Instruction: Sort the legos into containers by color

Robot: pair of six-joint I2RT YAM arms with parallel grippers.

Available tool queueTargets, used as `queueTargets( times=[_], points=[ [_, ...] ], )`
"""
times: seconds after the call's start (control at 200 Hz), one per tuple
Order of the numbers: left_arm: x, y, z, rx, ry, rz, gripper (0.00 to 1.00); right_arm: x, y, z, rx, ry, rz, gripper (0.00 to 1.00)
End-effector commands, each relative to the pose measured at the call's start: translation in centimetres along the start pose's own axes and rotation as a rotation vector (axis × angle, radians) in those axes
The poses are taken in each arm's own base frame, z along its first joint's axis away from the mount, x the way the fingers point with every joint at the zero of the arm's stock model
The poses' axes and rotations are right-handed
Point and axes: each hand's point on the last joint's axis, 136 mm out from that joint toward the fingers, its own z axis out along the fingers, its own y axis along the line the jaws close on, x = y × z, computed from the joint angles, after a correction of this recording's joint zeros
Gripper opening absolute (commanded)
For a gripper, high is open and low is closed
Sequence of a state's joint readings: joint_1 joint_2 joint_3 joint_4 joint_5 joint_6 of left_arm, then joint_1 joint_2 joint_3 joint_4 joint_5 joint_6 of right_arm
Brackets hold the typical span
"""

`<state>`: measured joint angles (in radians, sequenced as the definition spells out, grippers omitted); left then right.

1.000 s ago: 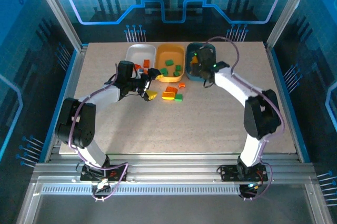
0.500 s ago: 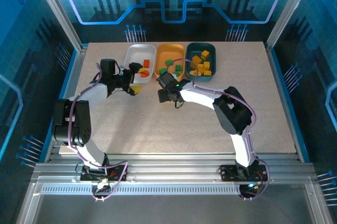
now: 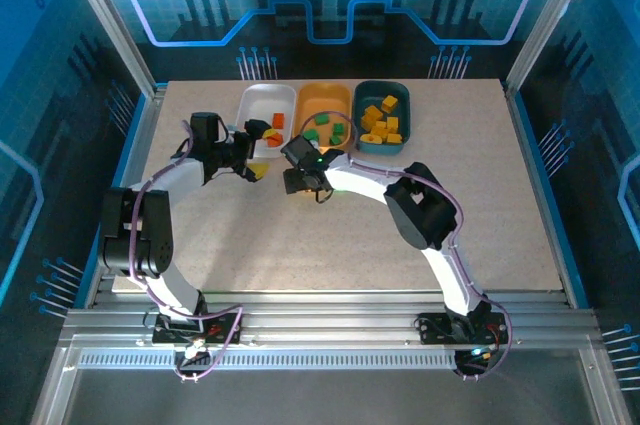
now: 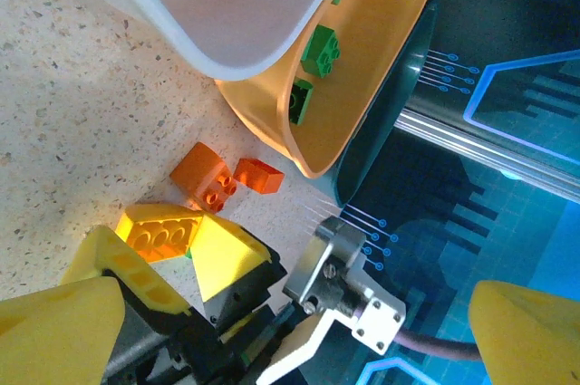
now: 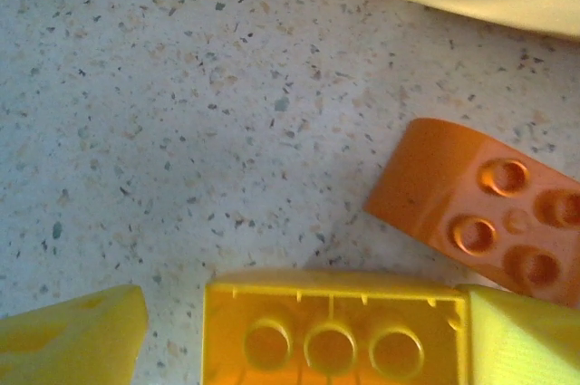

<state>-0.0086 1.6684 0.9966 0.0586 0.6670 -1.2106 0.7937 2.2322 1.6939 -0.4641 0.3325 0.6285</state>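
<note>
Speckled desk has few legos left; most sit in three trays. Left fingers are wide open; right fingers stand open around a yellow brick.

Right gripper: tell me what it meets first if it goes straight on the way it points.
The yellow brick, lying between the right gripper's open fingertips, straight ahead. The table comes right behind it; how much gap remains is hard to judge.

Three part-filled trays; yellow brick, orange brick loose nearby.
</note>
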Motion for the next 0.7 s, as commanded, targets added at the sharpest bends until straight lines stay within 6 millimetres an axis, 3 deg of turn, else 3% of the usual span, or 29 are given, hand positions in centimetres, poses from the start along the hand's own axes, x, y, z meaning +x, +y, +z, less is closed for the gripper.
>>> queueTargets(
  times=[0.0, 0.215, 0.39, 0.59, 0.695],
  points=[
    [0.2, 0.5, 0.1, 0.0, 0.014, -0.017, 0.99, 0.5, 0.7, 0.8, 0.017, 0.025, -0.016, 0.87],
    [0.2, 0.4, 0.2, 0.001, 0.015, -0.018, 0.99, 0.5, 0.8, 1.0, 0.051, 0.013, -0.059, 0.8],
    [0.2, 0.4, 0.2, 0.004, 0.018, -0.021, 0.99, 0.6, 0.8, 0.1, 0.047, -0.016, -0.091, 0.64],
    [0.7, -0.1, 0.1, 0.02, 0.021, -0.012, 0.99, -1.9, 2.0, -5.4, -0.048, -0.13, -0.094, 0.6],
    [1.4, -0.7, 0.1, 0.025, 0.029, 0.014, 0.99, -4.2, 1.1, -8.4, -0.073, -0.197, -0.079, 0.6]
  ],
)
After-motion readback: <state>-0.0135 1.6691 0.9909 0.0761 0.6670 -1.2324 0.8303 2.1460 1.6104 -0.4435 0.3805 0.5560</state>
